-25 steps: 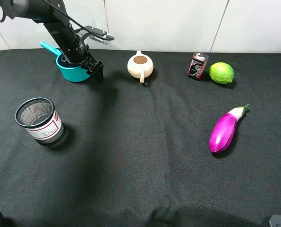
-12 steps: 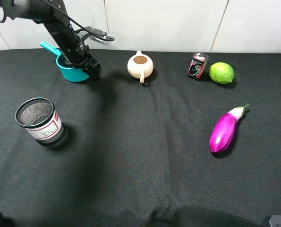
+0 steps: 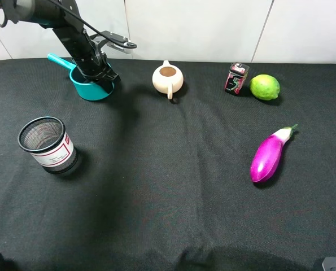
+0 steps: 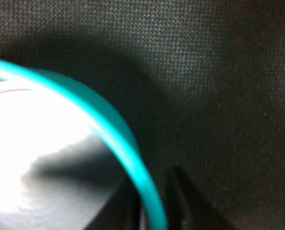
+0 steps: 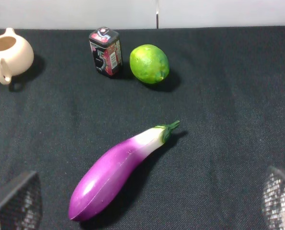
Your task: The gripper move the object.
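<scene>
The teal saucepan is found at the far left of the bench, near the cream teapot. Its rim is pinched by the left claw. In the wrist view, one dark finger is seen outside the rim and one inside. So the grabbing looks done. The pan is not lifted yet. The moving and the letting go are still left.
</scene>
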### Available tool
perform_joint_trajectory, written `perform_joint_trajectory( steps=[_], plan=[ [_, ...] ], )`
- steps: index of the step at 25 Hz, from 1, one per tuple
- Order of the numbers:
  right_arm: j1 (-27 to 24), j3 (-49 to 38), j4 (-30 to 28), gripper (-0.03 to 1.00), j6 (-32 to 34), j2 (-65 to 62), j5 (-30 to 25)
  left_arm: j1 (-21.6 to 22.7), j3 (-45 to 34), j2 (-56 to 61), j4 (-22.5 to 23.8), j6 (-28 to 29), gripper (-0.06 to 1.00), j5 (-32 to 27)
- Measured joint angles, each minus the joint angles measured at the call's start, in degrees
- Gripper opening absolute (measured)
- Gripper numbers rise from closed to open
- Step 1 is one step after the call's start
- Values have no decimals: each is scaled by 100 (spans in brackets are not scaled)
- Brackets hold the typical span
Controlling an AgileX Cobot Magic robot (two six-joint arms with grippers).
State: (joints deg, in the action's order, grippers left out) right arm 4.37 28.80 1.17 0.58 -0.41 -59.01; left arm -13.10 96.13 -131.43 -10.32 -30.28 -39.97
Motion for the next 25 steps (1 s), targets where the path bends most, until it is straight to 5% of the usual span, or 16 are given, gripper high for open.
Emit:
perform_joint_trajectory(
  steps=[17,25],
  plan=[
    [0,0,5,69,0,0,0,0,29,5,34,0,2,52],
    [0,0,5,69,0,0,0,0,29,204,17,0,2,-392]
  ],
)
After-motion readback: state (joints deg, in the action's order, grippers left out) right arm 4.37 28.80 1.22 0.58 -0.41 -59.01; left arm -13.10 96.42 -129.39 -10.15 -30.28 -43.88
